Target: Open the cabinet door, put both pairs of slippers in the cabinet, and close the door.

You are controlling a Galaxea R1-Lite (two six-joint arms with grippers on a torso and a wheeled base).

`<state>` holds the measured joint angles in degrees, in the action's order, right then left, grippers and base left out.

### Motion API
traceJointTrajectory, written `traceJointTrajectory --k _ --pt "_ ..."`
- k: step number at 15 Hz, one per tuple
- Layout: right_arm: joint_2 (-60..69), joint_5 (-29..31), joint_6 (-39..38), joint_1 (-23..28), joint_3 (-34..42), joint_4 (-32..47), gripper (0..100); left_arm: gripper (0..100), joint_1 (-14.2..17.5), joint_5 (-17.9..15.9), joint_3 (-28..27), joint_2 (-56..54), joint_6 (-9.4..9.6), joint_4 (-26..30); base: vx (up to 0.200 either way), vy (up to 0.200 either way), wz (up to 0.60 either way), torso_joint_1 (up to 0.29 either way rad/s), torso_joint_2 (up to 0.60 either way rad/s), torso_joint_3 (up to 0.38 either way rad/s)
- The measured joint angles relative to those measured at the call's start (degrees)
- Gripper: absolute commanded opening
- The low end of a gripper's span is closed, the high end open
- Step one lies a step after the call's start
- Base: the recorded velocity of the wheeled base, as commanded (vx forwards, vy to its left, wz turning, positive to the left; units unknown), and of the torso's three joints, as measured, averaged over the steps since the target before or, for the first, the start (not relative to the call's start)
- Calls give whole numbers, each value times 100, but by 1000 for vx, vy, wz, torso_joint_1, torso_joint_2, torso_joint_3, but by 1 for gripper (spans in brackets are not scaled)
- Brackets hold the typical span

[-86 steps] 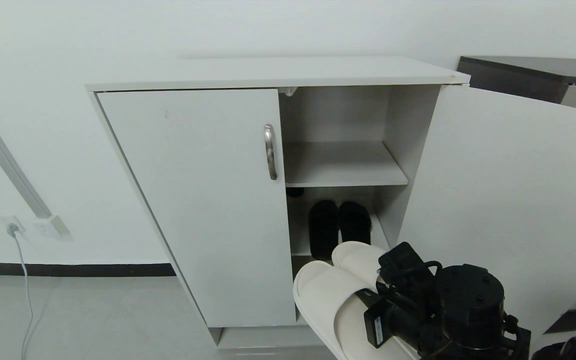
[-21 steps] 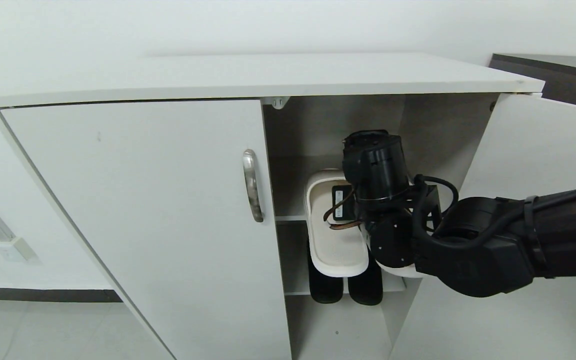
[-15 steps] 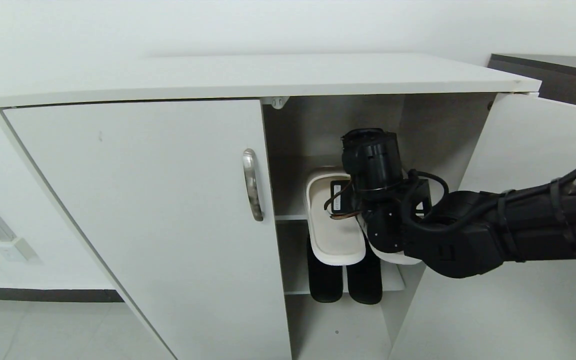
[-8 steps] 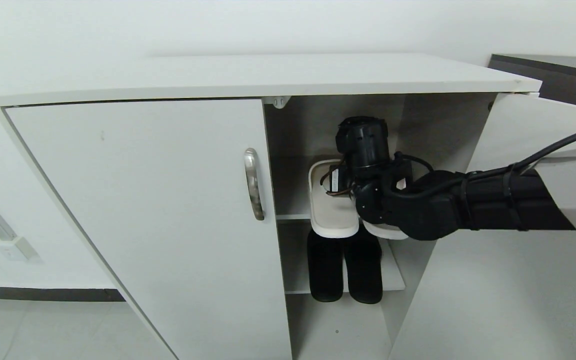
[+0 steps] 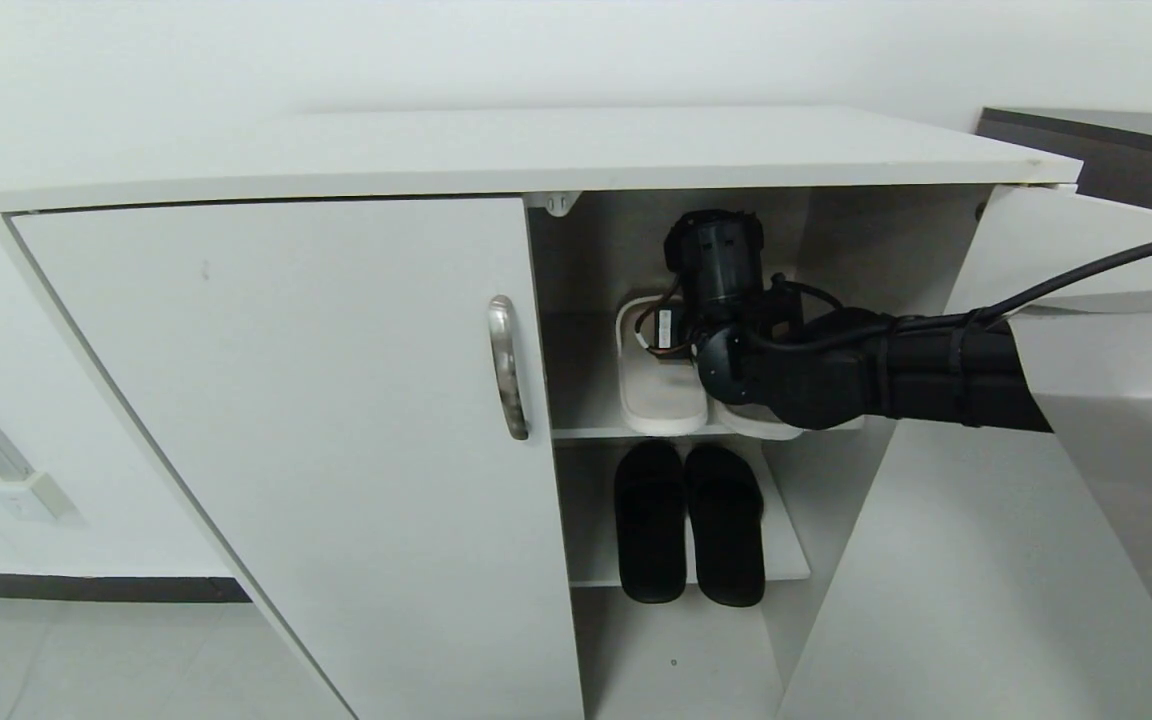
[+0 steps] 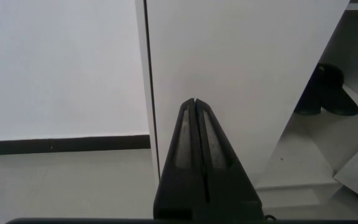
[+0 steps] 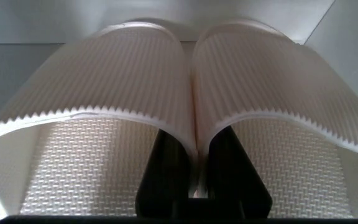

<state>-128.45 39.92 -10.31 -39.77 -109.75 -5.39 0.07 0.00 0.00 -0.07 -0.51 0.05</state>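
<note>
I am looking at a white cabinet (image 5: pixel 536 150) that is standing against a white wall. Its right door (image 5: pixel 976 570) is swinging wide open toward me, while its left door (image 5: pixel 286 420) is sitting closed, with a metal handle (image 5: pixel 504 368) standing upright near its inner edge. My right arm is stretching in from the right, past the open door, into the upper compartment.

The white slippers (image 5: pixel 658 390) are lying side by side at the upper shelf (image 5: pixel 584 405), toes pointing inward and heels sitting at the shelf's front edge. I cannot tell whether their soles are resting fully on it. In the right wrist view, the right claw (image 7: pixel 196 158) is clenching the two ribbed straps together where they are meeting in the middle, one finger tucked under each strap.

The black slippers (image 5: pixel 688 520) are lying side by side on the lower shelf (image 5: pixel 786 560), directly below the white pair and apart from the arm.

The left claw (image 6: pixel 195 143) is hanging low in front of the closed left door, its fingers pressing flat against each other and grasping nothing.
</note>
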Motion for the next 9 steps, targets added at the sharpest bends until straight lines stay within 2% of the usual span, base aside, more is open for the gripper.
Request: traceJointTrajectory --k 3,4,9 --pt "-77 -43 2 7 -28 0 0 0 -2 0 0 0 0 0 0 0 0 0 0 0" --pt "-85 -44 -2 13 -23 0 100 0 -2 0 0 0 -2 0 0 0 0 0 0 0" --pt "-101 -44 28 5 88 15 100 0 -2 0 0 0 0 0 0 0 0 0 0 0"
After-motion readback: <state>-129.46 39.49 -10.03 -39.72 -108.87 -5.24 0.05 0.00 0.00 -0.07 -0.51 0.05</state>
